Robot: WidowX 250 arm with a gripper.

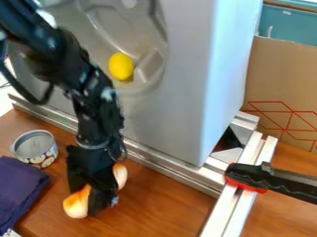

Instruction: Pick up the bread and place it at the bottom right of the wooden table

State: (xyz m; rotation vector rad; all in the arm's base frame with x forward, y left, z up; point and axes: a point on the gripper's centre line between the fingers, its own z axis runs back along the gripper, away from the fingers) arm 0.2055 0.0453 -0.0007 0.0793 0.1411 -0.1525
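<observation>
"Sink unit (182,88) is your landmark, so where does your end effector (94,198) hang?"

"In front of it, low over the brown worktop (167,208), pointing down. Your black arm (86,76) slants across the unit's left part."

"Does it have hold of anything?"

"You have a bread-like toy (77,207) right at it, pale with an orange-brown patch, on the worktop in front of the sink unit. Pale parts show on both sides of your end effector; I can't tell whether they are one piece. Nor can I tell how far open your end effector is, or whether it grips the toy."

"And around you?"

"An open tin can (36,148) stands in front of the unit's left part, and a folded dark purple cloth (22,190) lies farther out from the unit, near the can. In the unit's basin (148,69) you'll see a yellow lemon-shaped thing (121,65). Metal rails (161,162) run along the unit's base. Right of it, a black tool (291,180) with red edging crosses pale rails (234,210), with cardboard (278,88) beyond."
</observation>
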